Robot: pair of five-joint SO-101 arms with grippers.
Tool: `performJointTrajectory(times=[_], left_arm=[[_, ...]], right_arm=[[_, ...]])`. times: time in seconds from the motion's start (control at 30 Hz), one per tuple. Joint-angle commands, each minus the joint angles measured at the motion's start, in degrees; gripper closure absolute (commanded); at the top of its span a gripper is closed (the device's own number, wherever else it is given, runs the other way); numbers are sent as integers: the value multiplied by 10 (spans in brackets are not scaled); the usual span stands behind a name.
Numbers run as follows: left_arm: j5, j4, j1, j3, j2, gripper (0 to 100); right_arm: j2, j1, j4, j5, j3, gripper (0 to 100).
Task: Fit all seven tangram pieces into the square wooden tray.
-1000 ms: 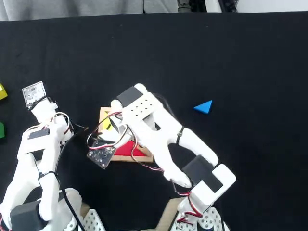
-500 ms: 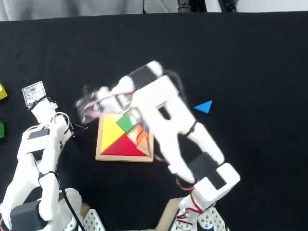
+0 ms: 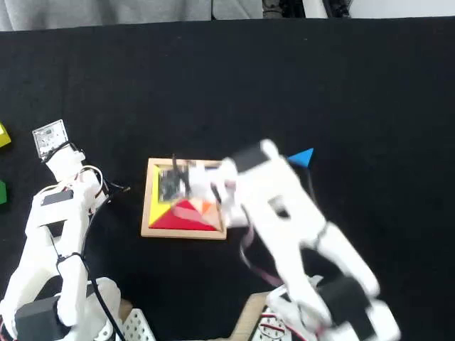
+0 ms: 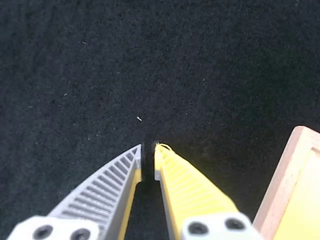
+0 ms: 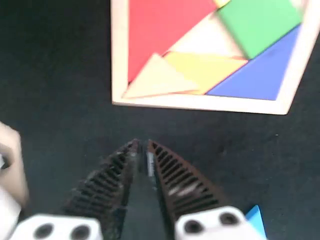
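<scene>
The square wooden tray (image 3: 150,226) lies at the table's middle and holds a red triangle (image 5: 160,30), a green square (image 5: 260,20), a blue piece (image 5: 260,75), an orange-yellow triangle (image 5: 210,70) and a pale triangle (image 5: 152,80). A yellow piece (image 3: 156,212) shows at its left. My right gripper (image 5: 142,145) is shut and empty, low over the black cloth just off one tray edge. A loose blue triangle (image 3: 301,157) lies right of the tray. My left gripper (image 4: 149,147) is shut and empty on the cloth, left of the tray's corner (image 4: 295,170).
The right arm (image 3: 284,213) stretches blurred across the tray's right side and hides part of it. Yellow (image 3: 3,135) and green (image 3: 2,190) blocks sit at the table's left edge. Black cloth lies open toward the back and right.
The right arm has swung from over the tray's far left side back toward the right, uncovering the pieces. The left arm has kept still.
</scene>
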Motion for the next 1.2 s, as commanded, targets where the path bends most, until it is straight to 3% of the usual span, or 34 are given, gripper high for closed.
performJointTrajectory(times=[0.0, 0.13, 0.57, 1.17], left_arm=[[-4, -10, 0, -9, -11, 938], [-4, -9, 0, -8, -11, 938], [-4, -6, 0, -7, -13, 938], [-4, -8, 0, -9, -11, 938]], right_arm=[[-111, -11, -118, -127, 106, 988], [-80, -11, -120, -149, 112, 988], [88, -14, -146, -348, 4, 988], [32, -71, -108, -350, 7, 988]])
